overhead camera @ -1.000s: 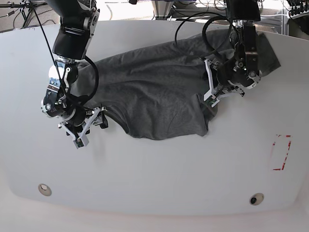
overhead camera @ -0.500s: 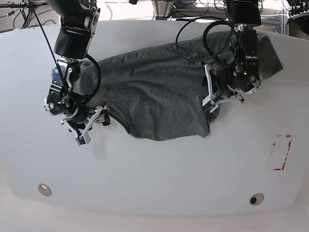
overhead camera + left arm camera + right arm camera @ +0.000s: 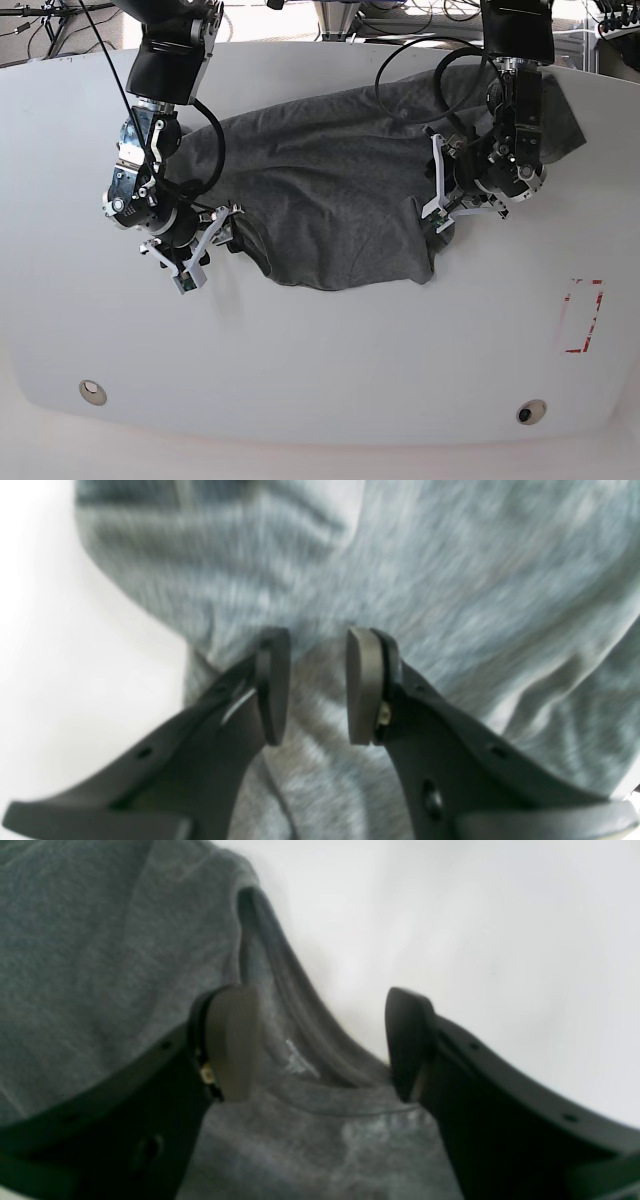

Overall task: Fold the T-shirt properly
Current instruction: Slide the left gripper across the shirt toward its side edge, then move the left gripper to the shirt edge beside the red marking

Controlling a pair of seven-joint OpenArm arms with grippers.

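Note:
The dark grey T-shirt [image 3: 320,190] lies rumpled across the back half of the white table [image 3: 320,380]. My left gripper [image 3: 437,215] is at the shirt's right side in the base view. Up close, the left gripper [image 3: 318,640] is open by a narrow gap, right over blurred shirt fabric [image 3: 450,580]. My right gripper [image 3: 208,250] is at the shirt's lower left edge. In its wrist view the right gripper [image 3: 320,1005] is open wide, straddling a raised hemmed fold of the shirt [image 3: 100,940], with bare table to the right.
A red dashed rectangle [image 3: 583,315] is marked on the table at the right. Two small round fittings [image 3: 92,391] [image 3: 531,411] sit near the front edge. Cables and equipment crowd the area behind the table's far edge.
The right arm has moved rightward, bringing its gripper onto the shirt's lower left edge, and its jaws have narrowed a little. The left arm has shifted slightly up and right.

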